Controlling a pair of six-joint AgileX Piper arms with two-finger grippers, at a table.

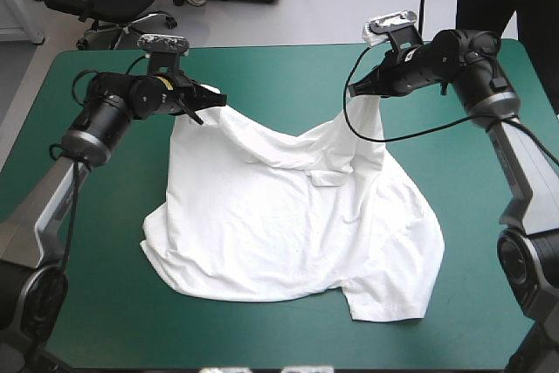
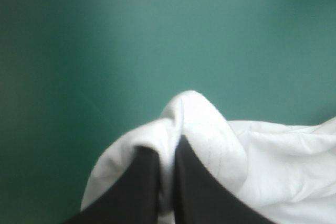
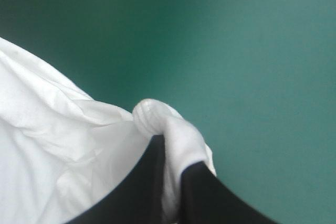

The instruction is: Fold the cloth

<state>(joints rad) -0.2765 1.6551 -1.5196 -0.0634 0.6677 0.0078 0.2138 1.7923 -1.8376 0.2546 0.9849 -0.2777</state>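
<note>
The white T-shirt lies mostly spread on the teal-green table, its far edge lifted at two corners and sagging between them. My left gripper is shut on the T-shirt at the far left corner, raised above the table. My right gripper is shut on the T-shirt at the far right corner, at about the same height. In the left wrist view the cloth bulges around the black fingers. The right wrist view shows a fold of cloth pinched between the black fingers.
Bare teal-green cover surrounds the shirt on all sides. A black cable loops from the right wrist over the shirt's far right part.
</note>
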